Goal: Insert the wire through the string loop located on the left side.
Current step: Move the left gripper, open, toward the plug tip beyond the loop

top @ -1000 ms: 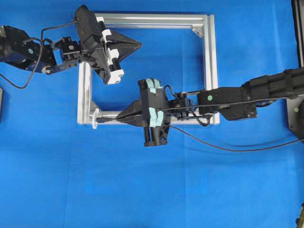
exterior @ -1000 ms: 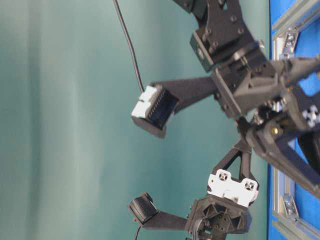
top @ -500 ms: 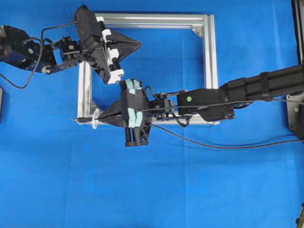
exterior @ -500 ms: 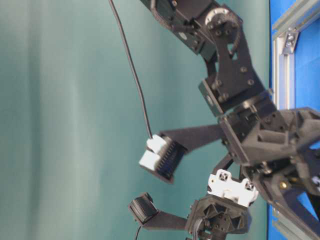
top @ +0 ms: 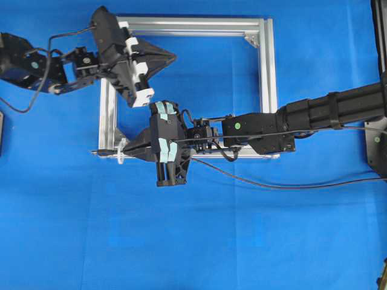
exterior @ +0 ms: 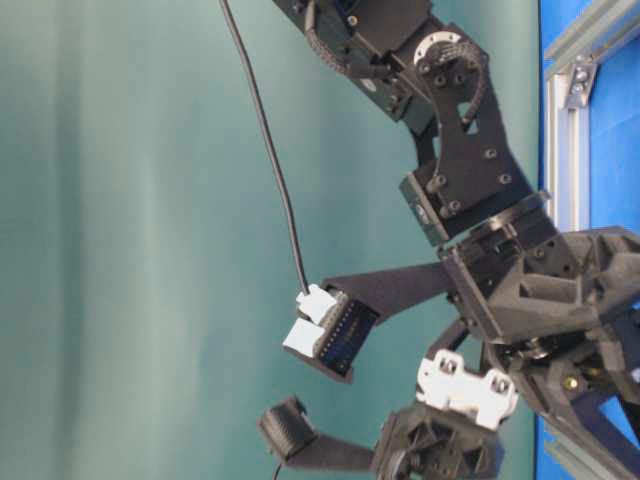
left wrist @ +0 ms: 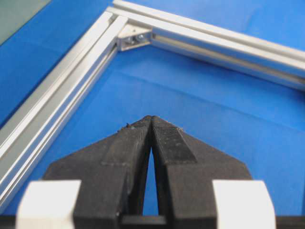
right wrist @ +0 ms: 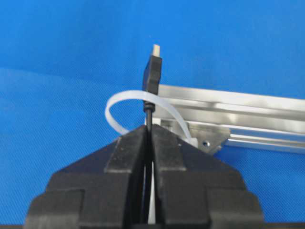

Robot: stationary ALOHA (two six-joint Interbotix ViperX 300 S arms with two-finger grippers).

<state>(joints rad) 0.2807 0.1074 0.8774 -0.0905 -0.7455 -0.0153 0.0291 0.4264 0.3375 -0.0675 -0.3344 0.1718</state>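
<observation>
Since a second ago the right gripper (top: 128,151) has slid well leftward along the bottom rail of the aluminium frame (top: 264,90), carrying the wire (right wrist: 152,78) with it, and the plug tip now pokes out past the frame's lower-left corner.

Fingertips first: the right gripper's jaws are pressed together on the wire just behind the plug, and the wrist view shows the plug standing straight out beyond them, its pale metal tip leading. The string loop (right wrist: 119,102) arcs behind the plug's neck and round to the frame's corner bracket, so it looks as though the plug has entered the loop (whether the head has gone fully through, I cannot say for sure from this angle). From above, the string loop (top: 122,152) sits right at that lower-left corner, with the wire (top: 290,185) trailing off to the right in a long shallow curve across the blue table (top: 193,241).

So, by my reading, the threading is mostly done; what remains is to draw more cable through and let go.

Outward now: the right arm is stretched long and low across the frame from the right side, wrist nearly level, camera housing riding above the fingers. The left gripper (left wrist: 151,119) has its jaws closed on nothing, hovering over the frame's upper-left area, pointing into the frame's interior, well apart from the loop.
</observation>
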